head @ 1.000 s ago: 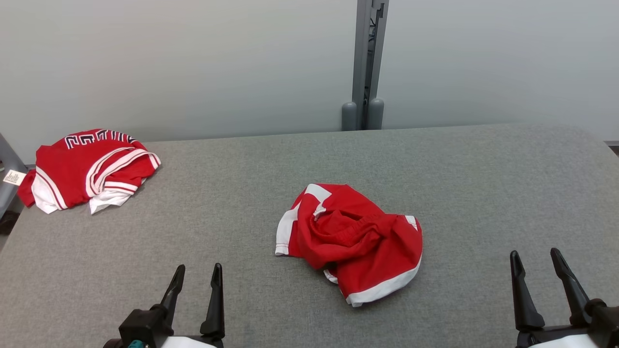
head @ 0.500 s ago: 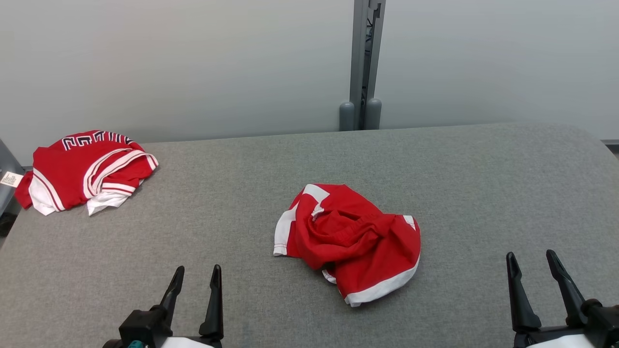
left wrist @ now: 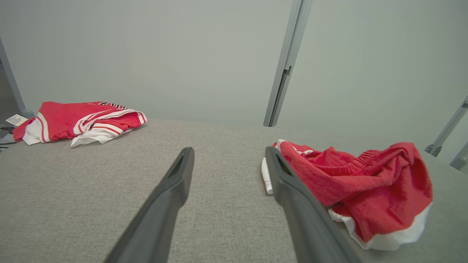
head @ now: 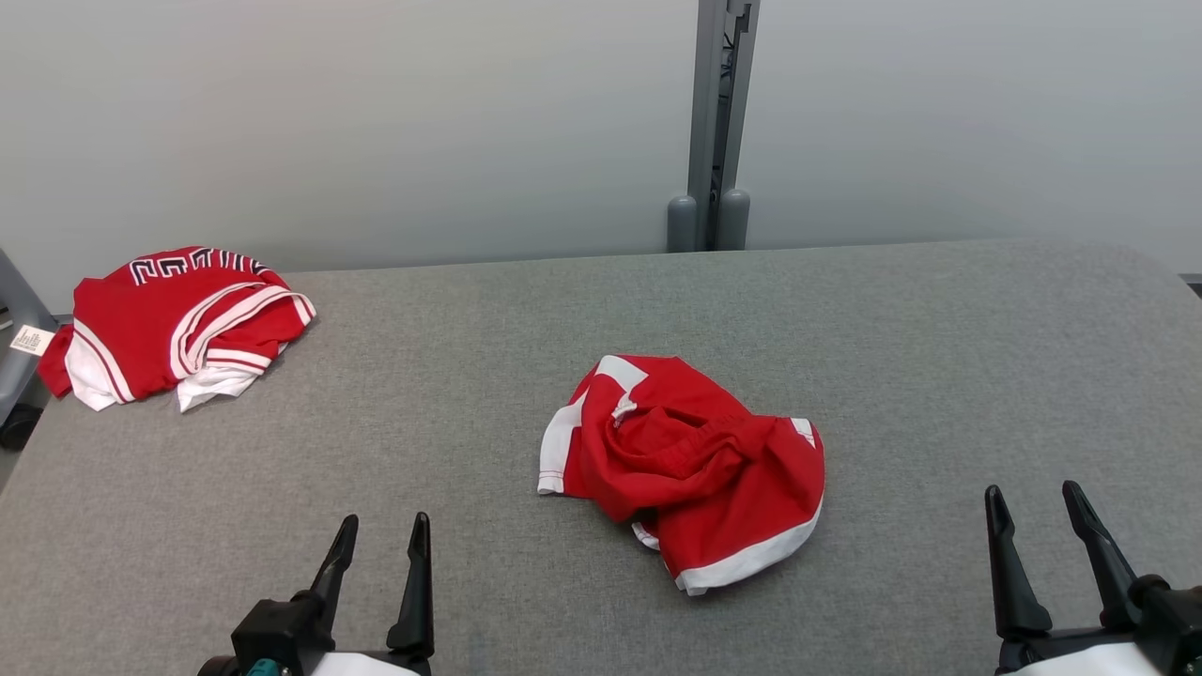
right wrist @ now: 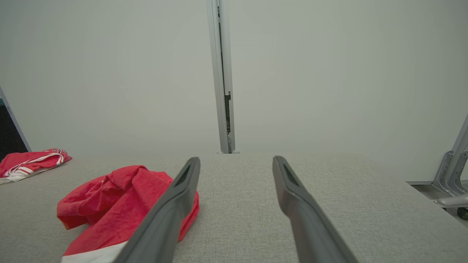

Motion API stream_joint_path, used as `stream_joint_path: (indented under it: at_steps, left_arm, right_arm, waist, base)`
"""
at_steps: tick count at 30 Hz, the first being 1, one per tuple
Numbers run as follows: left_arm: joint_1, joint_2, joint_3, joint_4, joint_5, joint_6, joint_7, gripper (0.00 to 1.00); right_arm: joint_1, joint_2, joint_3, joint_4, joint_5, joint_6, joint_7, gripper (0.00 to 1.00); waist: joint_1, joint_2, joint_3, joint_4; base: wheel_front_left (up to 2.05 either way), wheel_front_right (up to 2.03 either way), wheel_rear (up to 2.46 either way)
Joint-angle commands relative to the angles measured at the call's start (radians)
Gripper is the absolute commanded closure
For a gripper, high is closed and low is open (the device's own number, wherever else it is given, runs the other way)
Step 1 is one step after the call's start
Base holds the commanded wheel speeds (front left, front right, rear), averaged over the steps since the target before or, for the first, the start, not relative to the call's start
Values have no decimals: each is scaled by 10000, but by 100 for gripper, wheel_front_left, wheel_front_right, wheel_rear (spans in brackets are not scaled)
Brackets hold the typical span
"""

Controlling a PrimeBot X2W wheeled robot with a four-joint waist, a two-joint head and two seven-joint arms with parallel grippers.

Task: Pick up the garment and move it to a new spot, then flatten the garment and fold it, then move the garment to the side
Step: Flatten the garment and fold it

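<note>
**A:** Where is the garment?

**B:** The red garment (head: pixel 684 469) with white trim lies in a crumpled heap near the middle of the grey table (head: pixel 939 329), a little toward the robot's side. Its waistband is bunched inward and a white-edged hem sticks out at the near side, so none of it is flat yet.

**A:** Is either arm on it?

**B:** No. The left gripper (head: pixel 386 521) hovers at the near edge, to the heap's left, with its fingers spread and holding nothing. The right gripper (head: pixel 1031 490) sits farther out on the other side, well apart from the cloth, also spread and empty.

**A:** Why flank it like that?

**B:** My guess is that with an arm on each side and the jaws wide, both can close in for the first lift. The task looks barely begun.

**A:** And the other red thing?

**B:** That's a jersey (head: pixel 178 324), red with white stripes and lettering, lying folded at the far left corner, well apart. It probably marks where finished pieces go, which leaves the middle as working room. Behind the table a grey post (head: pixel 718 122) stands against the pale wall (head: pixel 376 122).
</note>
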State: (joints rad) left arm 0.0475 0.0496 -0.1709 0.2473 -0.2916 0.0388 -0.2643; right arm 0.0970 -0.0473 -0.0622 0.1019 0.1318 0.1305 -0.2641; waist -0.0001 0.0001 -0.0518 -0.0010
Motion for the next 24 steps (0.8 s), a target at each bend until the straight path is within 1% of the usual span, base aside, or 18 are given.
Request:
stream_joint_path:
  at_steps: [1, 9, 13, 18, 24]
  left_arm:
    - [-182, 25, 26, -48, 9, -25, -2, 0]
    - [-226, 25, -127, -105, -39, 30, -2, 0]
    - [-344, 27, -180, -129, -35, 37, -2, 0]
    - [-414, 26, -242, -142, -64, 41, -2, 0]
    - [-459, 26, -309, -128, -75, 35, -2, 0]
  right_arm:
    - [-152, -59, -50, 39, -20, 5, -7, 0]
    - [-829, -59, 116, 325, -398, 5, -7, 0]
    - [-1336, -59, 162, 896, -529, 5, -9, 0]
    - [-2109, -61, 132, 2471, -536, 5, -7, 0]
    - [-3065, -61, 482, 4594, -268, 5, -3, 0]
  waist:
    - [1, -1, 14, 30]
    - [1, -1, 128, 209]
    - [1, -1, 237, 431]
    - [1, -1, 390, 797]
    - [1, -1, 592, 1330]
  base:
    - [0, 0, 0]
    - [0, 0, 0]
    - [0, 0, 0]
    - [0, 0, 0]
    - [0, 0, 0]
